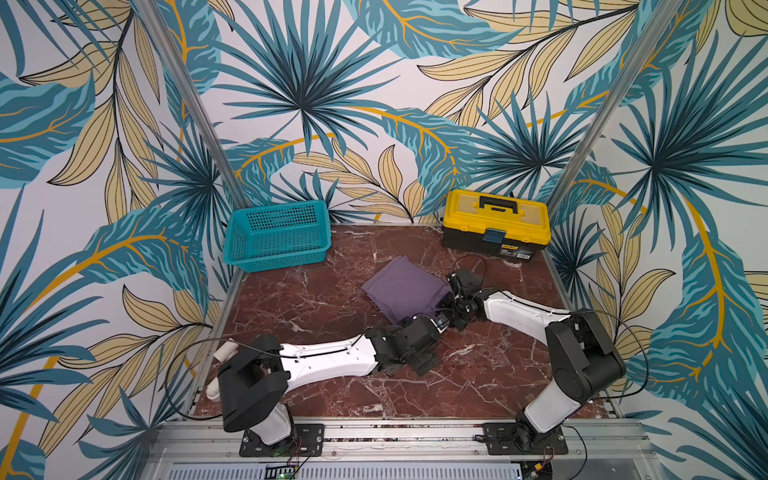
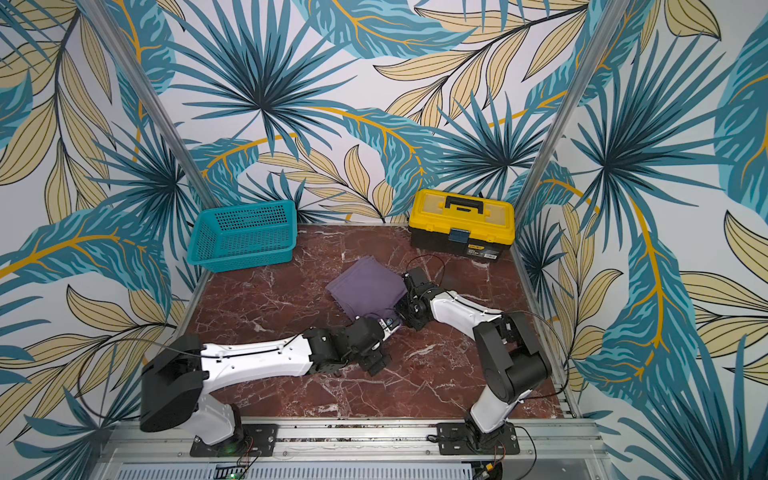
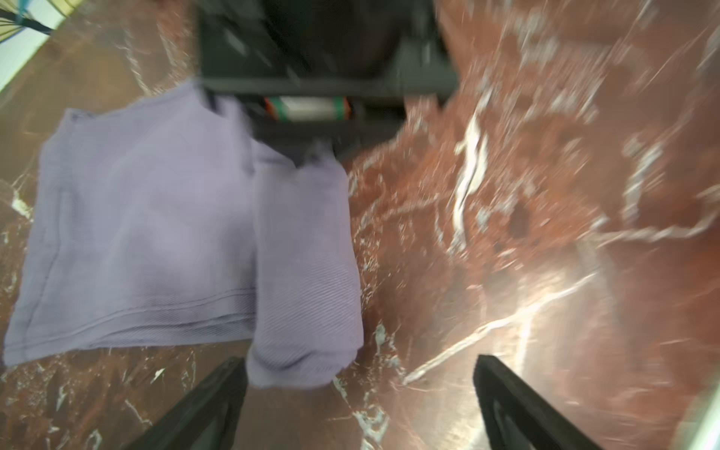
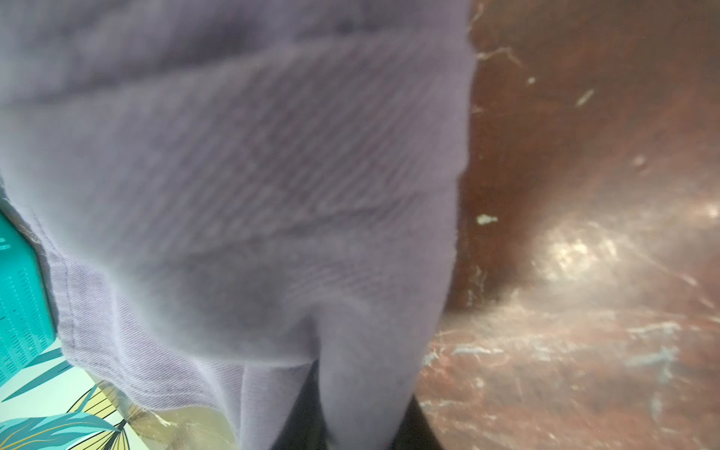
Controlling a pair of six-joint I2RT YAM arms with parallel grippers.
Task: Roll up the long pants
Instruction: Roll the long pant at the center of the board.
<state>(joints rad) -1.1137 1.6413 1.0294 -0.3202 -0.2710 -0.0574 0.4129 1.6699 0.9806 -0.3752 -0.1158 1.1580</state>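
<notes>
The long pants (image 1: pixel 403 286) (image 2: pixel 365 286) lie folded into a dusty-purple square at the middle of the marble table, with their near edge rolled into a short tube (image 3: pixel 307 265). At one end of that roll my left gripper (image 3: pixel 362 389) (image 1: pixel 436 322) stands open, its two black fingers wide apart and holding nothing. At the roll's other end my right gripper (image 4: pixel 358 424) (image 1: pixel 448 300) is shut on a pinch of the purple fabric (image 4: pixel 272 175), which fills most of the right wrist view. The two grippers nearly meet at the near right corner of the pants.
A teal mesh basket (image 1: pixel 276 235) (image 4: pixel 19 296) stands at the back left of the table. A yellow and black toolbox (image 1: pixel 496 224) stands shut at the back right. Patterned walls close in the table (image 1: pixel 316 299) on three sides.
</notes>
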